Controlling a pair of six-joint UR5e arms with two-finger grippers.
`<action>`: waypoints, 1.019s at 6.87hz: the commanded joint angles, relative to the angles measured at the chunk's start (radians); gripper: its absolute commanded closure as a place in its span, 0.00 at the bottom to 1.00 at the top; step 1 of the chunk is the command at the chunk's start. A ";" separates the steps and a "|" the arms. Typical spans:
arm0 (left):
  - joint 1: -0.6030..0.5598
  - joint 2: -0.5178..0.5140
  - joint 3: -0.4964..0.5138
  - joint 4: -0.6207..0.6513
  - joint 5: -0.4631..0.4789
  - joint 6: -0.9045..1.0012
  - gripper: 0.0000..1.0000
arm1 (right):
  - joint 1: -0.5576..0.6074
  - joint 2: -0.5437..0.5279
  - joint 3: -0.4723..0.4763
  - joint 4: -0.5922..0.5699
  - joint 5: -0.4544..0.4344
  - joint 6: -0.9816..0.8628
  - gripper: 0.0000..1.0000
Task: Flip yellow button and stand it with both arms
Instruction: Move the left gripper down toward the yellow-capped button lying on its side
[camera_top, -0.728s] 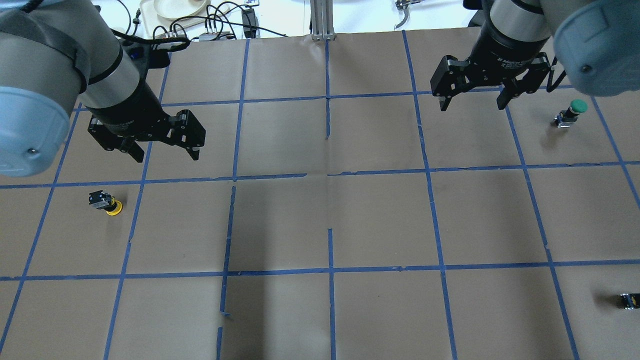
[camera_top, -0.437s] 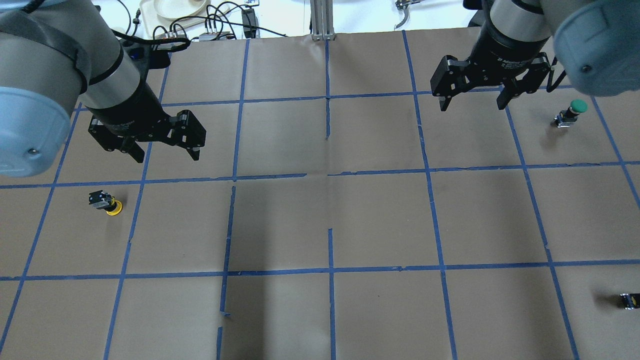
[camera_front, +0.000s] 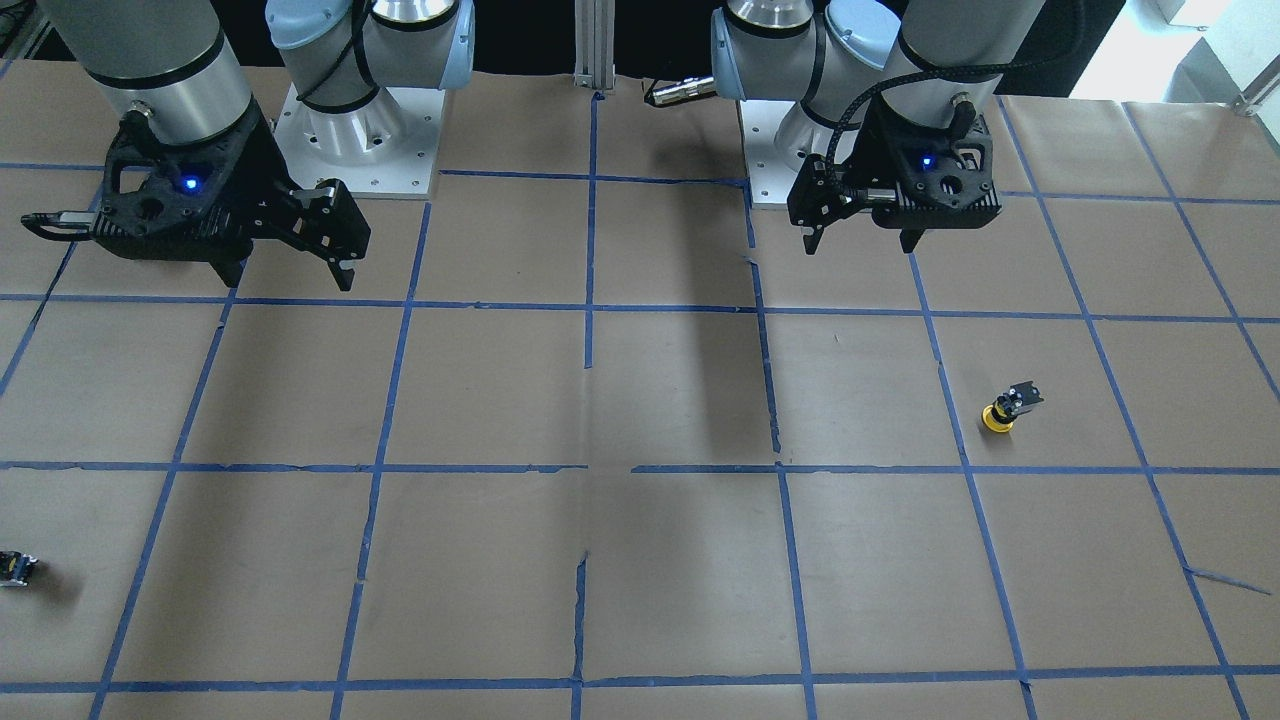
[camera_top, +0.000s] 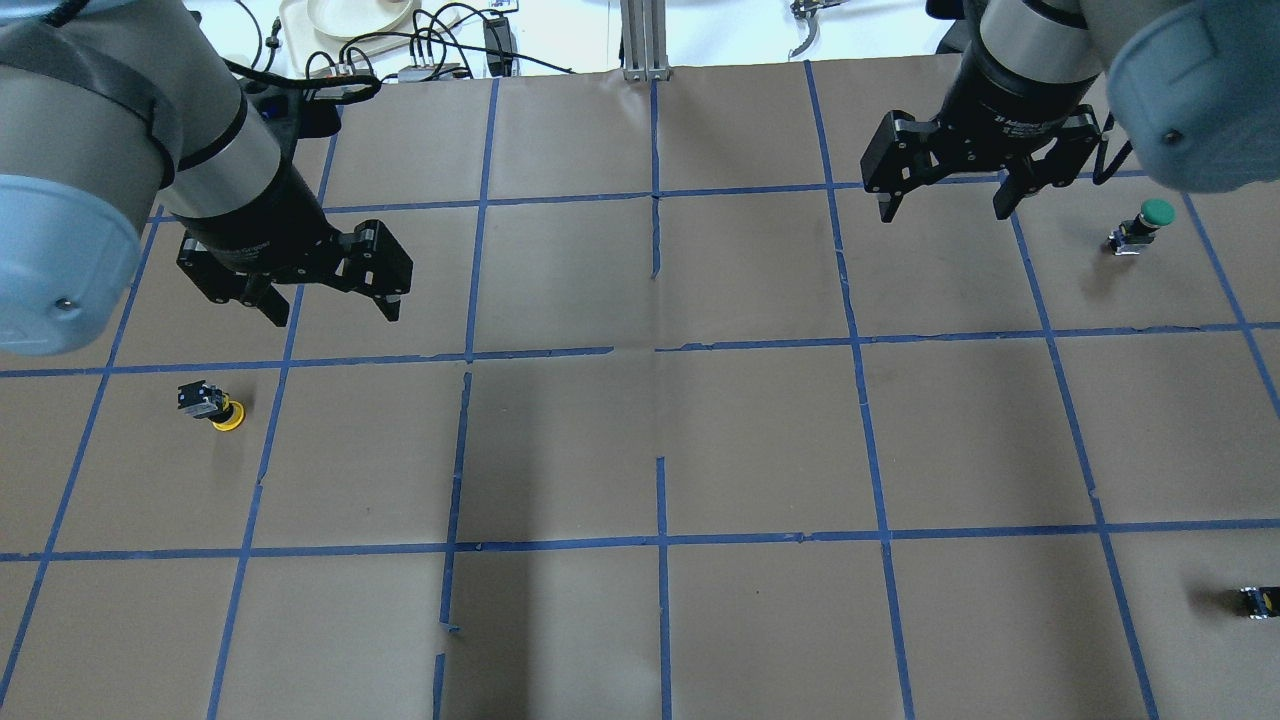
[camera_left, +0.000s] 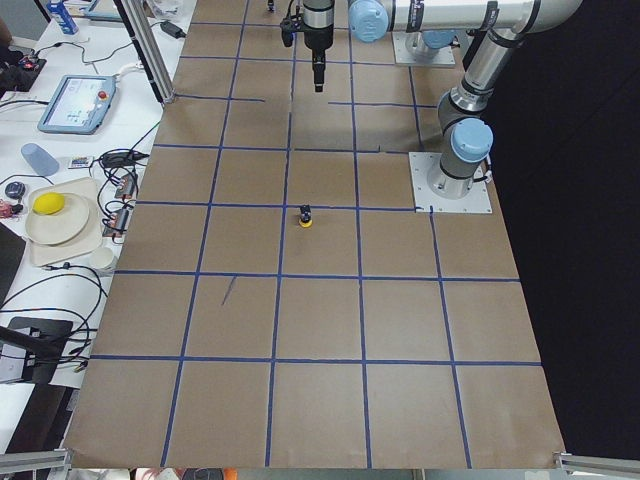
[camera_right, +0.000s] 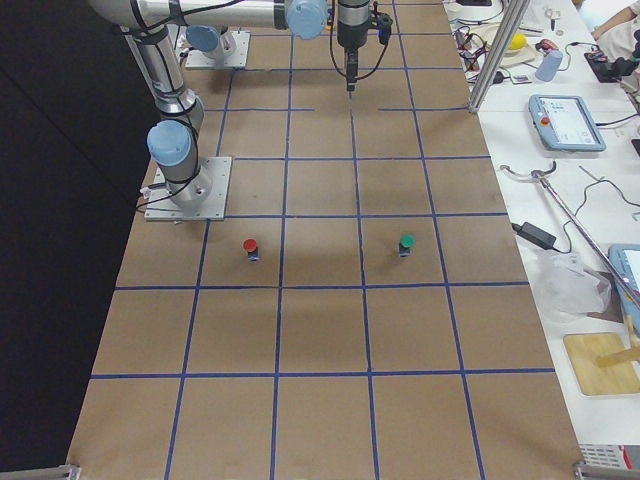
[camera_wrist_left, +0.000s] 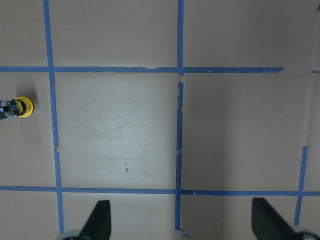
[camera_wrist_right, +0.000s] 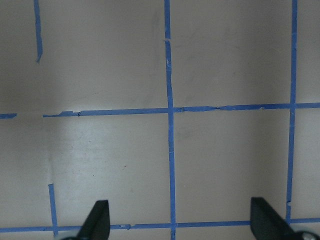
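2 sets of jaws spread wide, nothing held: left gripper (camera_top: 334, 315) and right gripper (camera_top: 942, 213) hang above the table (camera_top: 760, 440). Yellow button (camera_top: 213, 405) lies tilted on the table, near the left gripper but apart, well away from the right one

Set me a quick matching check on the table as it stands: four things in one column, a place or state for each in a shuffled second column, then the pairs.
Things:
1. yellow button
2. green button
3. left gripper
4. small dark part

Places or states:
A. open and empty, above the table
B. at the right edge of the overhead view, in the row of squares nearest the camera
C. cap uppermost, on the robot's right side
D. cap low against the table, body tilted up, on the robot's left side

Pairs: 1-D, 2-C, 3-A, 4-B
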 joint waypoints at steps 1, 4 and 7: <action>-0.001 0.018 0.000 -0.007 -0.011 0.008 0.00 | 0.000 0.000 0.000 0.000 0.000 0.000 0.00; 0.013 0.027 -0.011 -0.016 0.004 0.011 0.00 | 0.000 0.000 0.000 0.000 0.000 0.000 0.00; 0.024 -0.017 -0.023 0.071 0.026 0.011 0.00 | 0.000 -0.002 0.000 0.000 0.000 0.000 0.00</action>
